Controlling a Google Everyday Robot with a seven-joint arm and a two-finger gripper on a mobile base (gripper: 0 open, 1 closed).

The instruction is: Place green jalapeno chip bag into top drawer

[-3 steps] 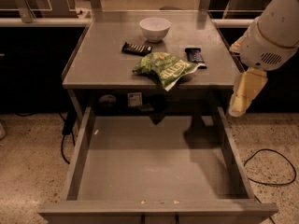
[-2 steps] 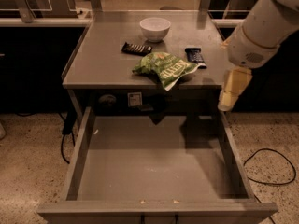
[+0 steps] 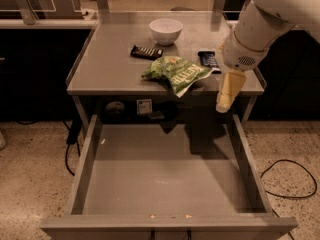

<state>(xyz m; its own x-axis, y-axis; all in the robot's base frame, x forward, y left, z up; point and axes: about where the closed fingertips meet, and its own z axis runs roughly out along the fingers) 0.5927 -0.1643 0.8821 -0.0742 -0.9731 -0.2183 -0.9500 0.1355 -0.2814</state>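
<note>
Speckled stone floor lies under my grey metal table (image 3: 110, 69). On the table top, near the front edge, rests the crumpled light-green foil chip bag (image 3: 176, 73). My cream-coloured gripper (image 3: 223, 104) hangs just past the table's front right edge, pointing down and apart from the bag. It is open. The fat white arm (image 3: 255, 29) reaches down to it from the top right. Below, the wide shallow grey drawer (image 3: 100, 226) is pulled out. A small round white bowl (image 3: 166, 30) sits behind the bag.
</note>
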